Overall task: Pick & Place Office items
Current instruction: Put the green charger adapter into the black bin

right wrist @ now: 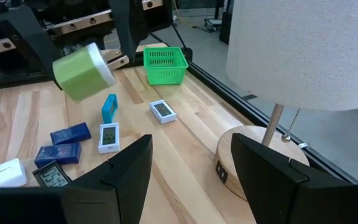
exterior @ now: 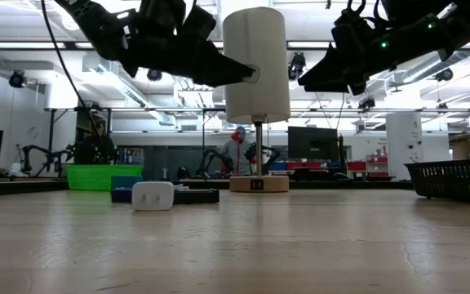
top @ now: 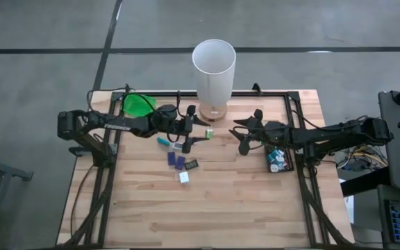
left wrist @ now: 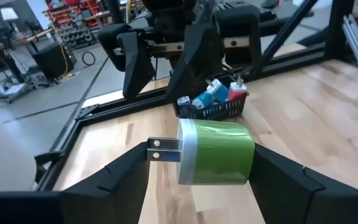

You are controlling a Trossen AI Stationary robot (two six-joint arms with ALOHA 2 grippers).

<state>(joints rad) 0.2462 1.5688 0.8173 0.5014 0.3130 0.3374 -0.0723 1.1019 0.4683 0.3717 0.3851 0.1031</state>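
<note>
My left gripper [top: 188,133] hovers over the table's middle, near the lamp base, shut on a green charger plug [left wrist: 219,152] with a white face and two prongs. Other office items lie flat on the wood below and nearer: a teal piece [right wrist: 109,107], two small white displays [right wrist: 109,137], two dark blue rectangles [right wrist: 70,134], a dark display [right wrist: 55,176] and a white block [top: 184,178]. My right gripper [top: 244,135] is open and holds nothing. It hangs in the air right of the lamp base, facing the left gripper. My left gripper pinches the plug end to end between its two fingers [left wrist: 129,177], one on the prong tips and one on the green back end. The fingers come from the table's left, slanting slightly down. The plug [right wrist: 82,71] is lifted clear of the table, with its pronged white face [left wrist: 185,158] turned sideways.
A tall white lamp [top: 214,66] on a round wooden base [right wrist: 253,155] stands at the far middle. A green tray [top: 139,105] sits far left. A black tray [top: 278,158] holding several pieces sits at the right edge. Bare wood spans the near half.
</note>
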